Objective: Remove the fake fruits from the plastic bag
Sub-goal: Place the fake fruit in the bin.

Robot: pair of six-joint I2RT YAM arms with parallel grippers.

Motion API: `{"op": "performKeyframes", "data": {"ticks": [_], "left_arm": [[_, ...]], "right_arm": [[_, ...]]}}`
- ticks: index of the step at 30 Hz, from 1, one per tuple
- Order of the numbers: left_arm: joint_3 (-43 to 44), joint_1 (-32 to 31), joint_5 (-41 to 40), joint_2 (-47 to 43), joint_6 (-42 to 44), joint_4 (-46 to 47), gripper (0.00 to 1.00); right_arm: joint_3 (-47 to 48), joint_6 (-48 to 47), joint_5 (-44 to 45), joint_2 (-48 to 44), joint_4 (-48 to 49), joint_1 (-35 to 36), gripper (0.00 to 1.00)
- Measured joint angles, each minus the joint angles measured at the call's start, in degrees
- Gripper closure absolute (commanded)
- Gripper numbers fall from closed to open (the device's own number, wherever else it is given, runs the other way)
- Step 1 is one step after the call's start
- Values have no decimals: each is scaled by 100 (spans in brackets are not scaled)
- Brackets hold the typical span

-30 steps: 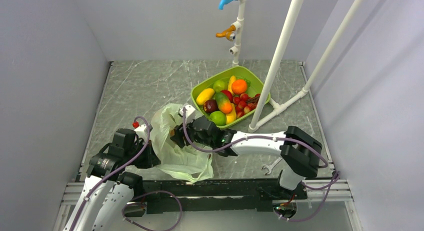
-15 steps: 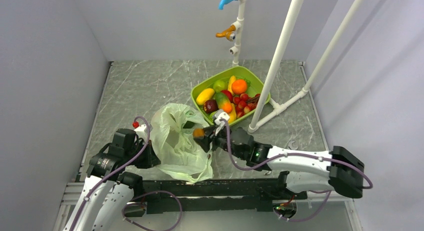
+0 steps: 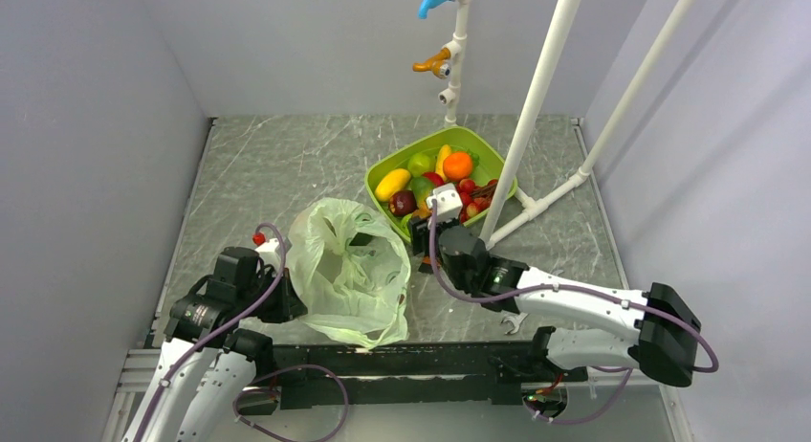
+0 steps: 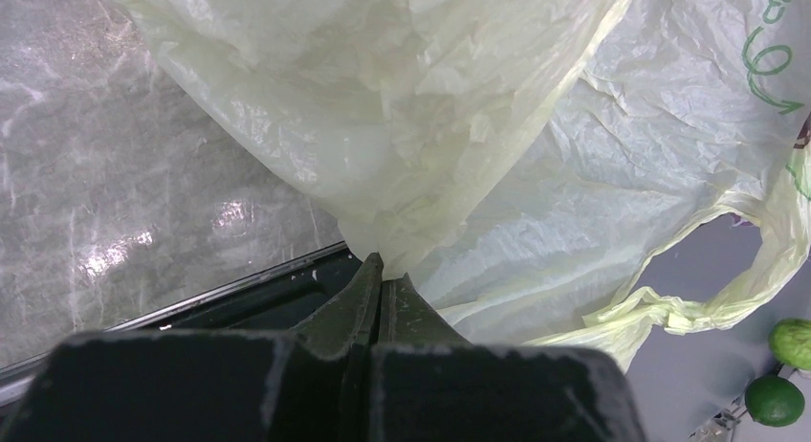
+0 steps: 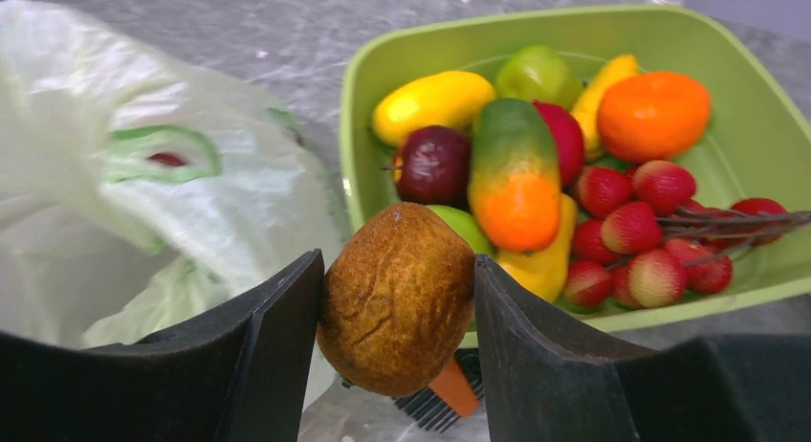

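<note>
Brown fruit (image 5: 397, 294) now out of bag (image 3: 349, 270), nr tray (image 5: 765, 145).

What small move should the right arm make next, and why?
Probably carry the right gripper a little forward, over the green tray, so that it can release there. Its jaws hold a brown fruit that is already clear of the plastic bag, but it seems to hang at the tray's near rim, not yet well inside.

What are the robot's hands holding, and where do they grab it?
The right gripper clamps the brown fruit by its two sides; left gripper pinches a fold of the plastic bag's wall.
</note>
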Motion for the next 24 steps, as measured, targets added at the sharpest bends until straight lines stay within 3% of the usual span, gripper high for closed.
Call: {"op": "performKeyframes", "data": {"ticks": [9, 24], "left_arm": [[-2, 7, 0, -79, -2, 2, 100], [-2, 118, 2, -136, -2, 2, 100]], "right_arm": [[1320, 538, 269, 1062, -1412, -645, 100], [2470, 372, 874, 2529, -2511, -1554, 100]]}}
